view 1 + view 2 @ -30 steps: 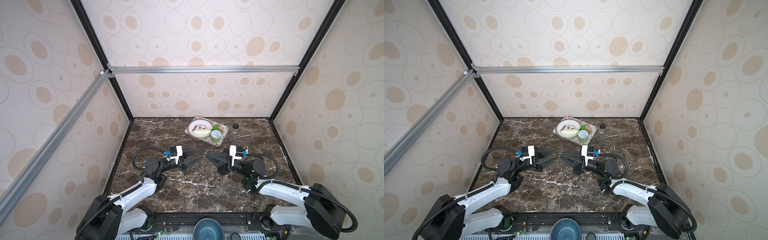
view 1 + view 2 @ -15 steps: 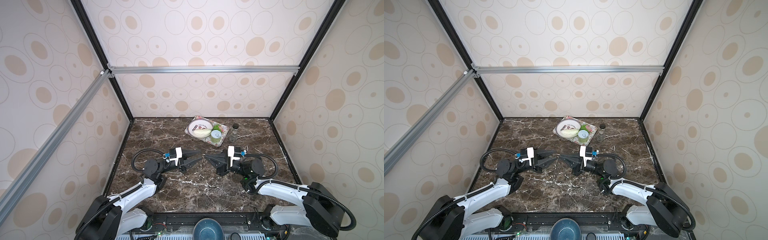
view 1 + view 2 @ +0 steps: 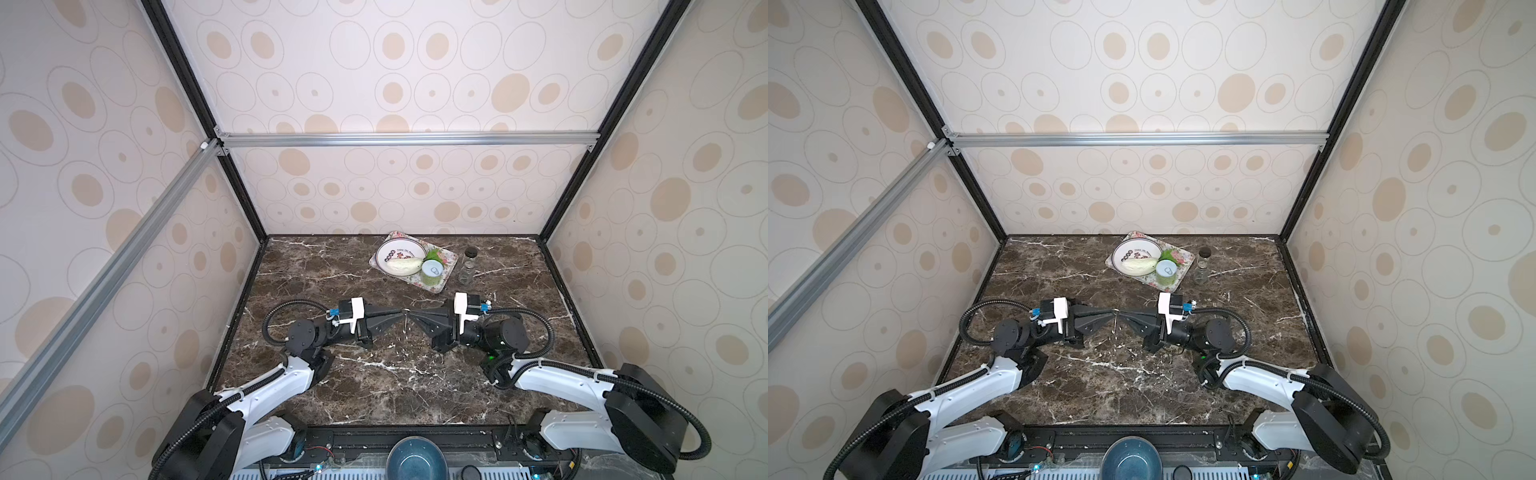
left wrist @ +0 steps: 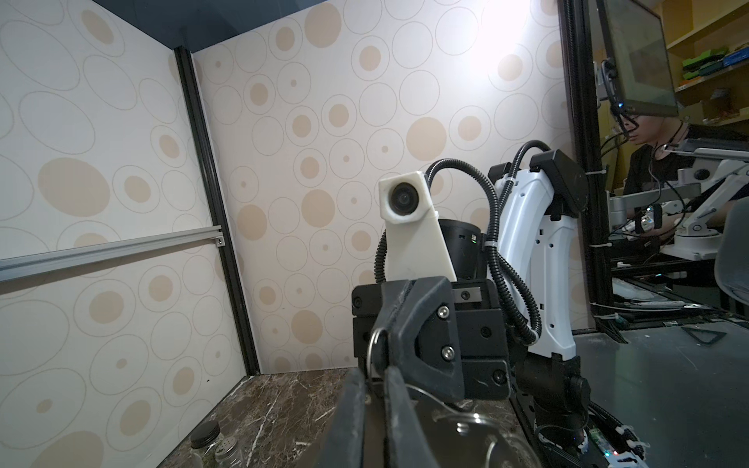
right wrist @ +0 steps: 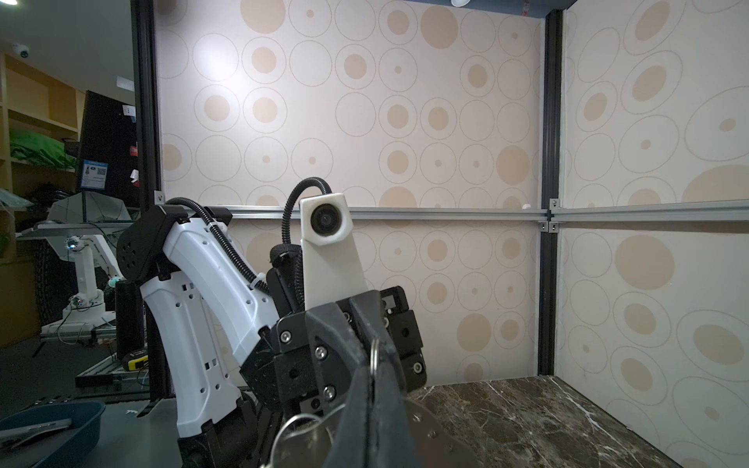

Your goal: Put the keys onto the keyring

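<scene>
My two grippers meet tip to tip above the middle of the marble table. A small metal split ring (image 4: 375, 351) sits upright between them. The left gripper (image 3: 400, 311) is closing its fingers on the ring's near edge in the left wrist view. The right gripper (image 3: 411, 312) is shut on the same ring (image 5: 375, 356) from the opposite side. Below the tips hangs the keyring (image 5: 433, 435), a flat grey plate with small holes along its rim, with thin wire loops (image 5: 300, 423) beside it. In both top views it shows only as a thin sliver (image 3: 404, 330). I cannot make out the keys.
At the back of the table a patterned tray (image 3: 446, 266) holds a white plate (image 3: 395, 249) with a pale vegetable, and a green can (image 3: 432, 272). A glass shaker (image 3: 467, 270) stands to the tray's right. A blue bowl (image 3: 415, 459) sits at the front edge.
The left gripper has moved right until its tips meet the right gripper's, and its jaws have almost closed. The right arm has barely moved.
</scene>
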You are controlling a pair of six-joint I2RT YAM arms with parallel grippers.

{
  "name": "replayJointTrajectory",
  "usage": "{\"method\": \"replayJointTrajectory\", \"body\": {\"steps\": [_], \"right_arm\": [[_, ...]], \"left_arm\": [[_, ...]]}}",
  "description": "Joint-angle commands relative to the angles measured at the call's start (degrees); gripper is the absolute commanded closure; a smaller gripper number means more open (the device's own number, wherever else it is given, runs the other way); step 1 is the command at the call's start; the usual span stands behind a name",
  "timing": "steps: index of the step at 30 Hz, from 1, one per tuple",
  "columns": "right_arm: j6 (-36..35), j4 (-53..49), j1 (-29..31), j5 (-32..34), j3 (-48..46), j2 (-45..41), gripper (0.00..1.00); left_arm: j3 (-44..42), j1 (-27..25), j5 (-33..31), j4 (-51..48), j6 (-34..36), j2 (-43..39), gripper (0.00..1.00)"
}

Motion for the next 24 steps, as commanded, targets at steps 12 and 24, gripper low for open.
{"method": "replayJointTrajectory", "body": {"steps": [12, 24], "right_arm": [[-0.6, 3.3, 1.2, -0.7, 2.3, 0.8, 1.00], [-4.3, 1.4, 0.0, 8.8, -5.0, -4.6, 0.61]], "left_arm": [[1.3, -0.4, 2.1, 3.6, -1.3, 1.1, 1.00], [2.0, -0.4, -4.3, -10.9, 9.1, -2.8, 1.00]]}}
